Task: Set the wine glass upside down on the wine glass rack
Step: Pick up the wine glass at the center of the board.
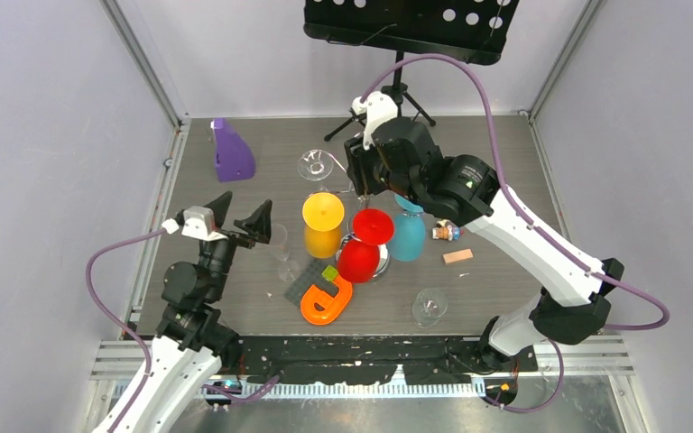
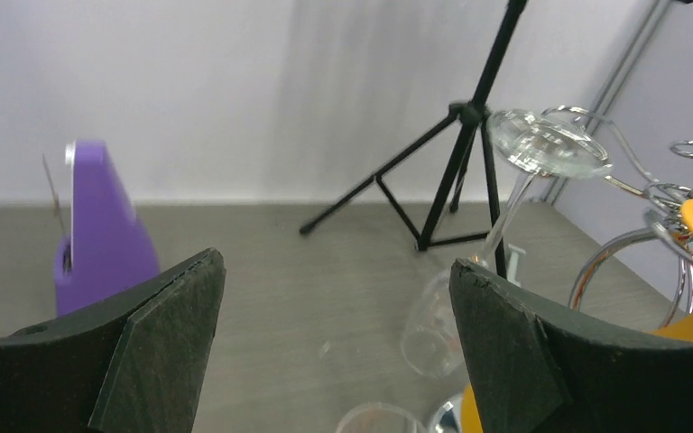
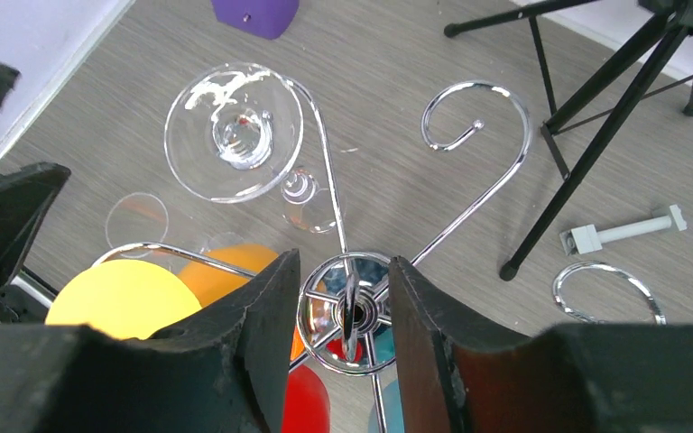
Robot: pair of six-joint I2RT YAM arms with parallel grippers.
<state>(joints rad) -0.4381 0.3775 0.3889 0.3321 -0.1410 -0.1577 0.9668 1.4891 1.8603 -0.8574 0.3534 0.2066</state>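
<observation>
Grey wood-grain table [image 1: 505, 153], and at the far edge a black music stand [image 1: 406, 23] with a perforated tray on thin tripod legs. The right arm reaches far across, and the right gripper [image 3: 343, 271] hangs directly over the rack [image 3: 365, 316]. Its black jaws are a narrow gap apart with nothing pinched, and the shiny hub shows through the gap. On the near left, the left gripper [image 1: 239, 212] is held high with its jaws spread wide and nothing between them.

The rack is bright chrome wire, with curled arms spiralling out from the hub at mid-table. Opaque glasses hang from it: a yellow glass [image 1: 322, 221], a red glass [image 1: 365, 244] and a teal glass [image 1: 406, 234], all foot up.

Now the wine glass [image 3: 235, 131]: clear and smooth, it hangs on the far-left arm. It's upside down, round flat foot on top, bowl below. From the left wrist the stem runs close to vertical with a slight lean.

A purple wedge [image 1: 231, 152] stands at the far left. A spare glass [image 1: 429, 307], also clear, is on the near right of the table.
</observation>
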